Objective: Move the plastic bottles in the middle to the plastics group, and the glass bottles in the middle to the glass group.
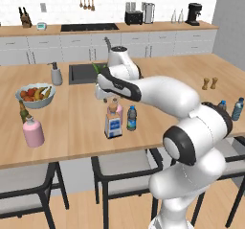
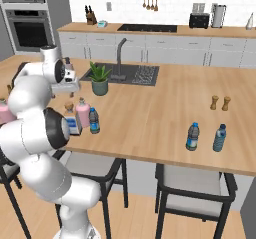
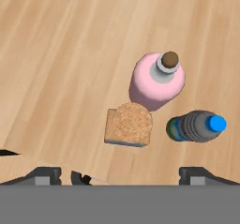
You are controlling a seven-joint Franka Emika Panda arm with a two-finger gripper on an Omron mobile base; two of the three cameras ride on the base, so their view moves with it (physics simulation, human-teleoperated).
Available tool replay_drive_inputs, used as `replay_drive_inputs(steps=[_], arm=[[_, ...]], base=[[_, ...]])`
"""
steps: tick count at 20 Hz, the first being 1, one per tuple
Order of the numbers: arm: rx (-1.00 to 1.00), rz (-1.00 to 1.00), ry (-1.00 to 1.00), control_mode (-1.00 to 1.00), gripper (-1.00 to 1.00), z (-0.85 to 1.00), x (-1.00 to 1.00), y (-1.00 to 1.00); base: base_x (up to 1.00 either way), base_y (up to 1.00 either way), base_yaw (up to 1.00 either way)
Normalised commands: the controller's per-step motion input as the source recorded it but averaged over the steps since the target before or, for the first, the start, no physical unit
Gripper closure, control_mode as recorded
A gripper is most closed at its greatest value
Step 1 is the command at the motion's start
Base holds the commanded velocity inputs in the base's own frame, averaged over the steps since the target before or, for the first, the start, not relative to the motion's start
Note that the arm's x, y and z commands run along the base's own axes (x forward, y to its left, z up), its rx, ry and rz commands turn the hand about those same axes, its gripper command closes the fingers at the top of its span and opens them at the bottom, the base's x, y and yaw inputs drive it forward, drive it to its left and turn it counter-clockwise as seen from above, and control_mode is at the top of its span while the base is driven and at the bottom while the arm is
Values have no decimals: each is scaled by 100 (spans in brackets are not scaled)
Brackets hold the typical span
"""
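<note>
Three bottles stand together mid-counter: a flat square clear bottle (image 1: 113, 123) with a tan stopper (image 3: 129, 124), a round pink bottle (image 1: 119, 111) (image 3: 157, 80) behind it, and a short water bottle (image 1: 131, 118) (image 3: 197, 126) with a blue label. My gripper (image 1: 102, 94) (image 2: 67, 89) (image 3: 124, 175) hovers above them, open and holding nothing, looking straight down on their tops. The plastics group, two blue water bottles (image 2: 193, 136) (image 2: 219, 138), stands far right. At the far left stands the glass group, a stout pink bottle (image 1: 33, 132) beside a thin dark bottle (image 1: 23, 112).
A fruit bowl (image 1: 36, 95), a soap dispenser (image 1: 56, 74) and the sink (image 1: 83, 72) lie behind the left side. A potted plant (image 2: 100, 79) stands near the sink. Salt and pepper shakers (image 2: 220, 103) sit right of centre. Stools (image 1: 122, 168) line the counter's front edge.
</note>
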Motion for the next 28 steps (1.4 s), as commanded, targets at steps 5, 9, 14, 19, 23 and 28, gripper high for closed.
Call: replay_drive_inputs(steps=[5,9,14,19,23,28], arm=[[0,2,2,-100,-100,-35,4,5],[0,4,6,-100,-100,-25,12,0],[0,3,7,-100,-100,-1,3,0],[0,1,17,-100,-100,-1,21,0],[0,0,13,-100,-100,0,12,0],[-1,0,2,-100,-100,-6,2,0]], base=[[0,0,0],[0,0,0],[0,0,0],[0,0,0],[0,0,0],[0,0,0]])
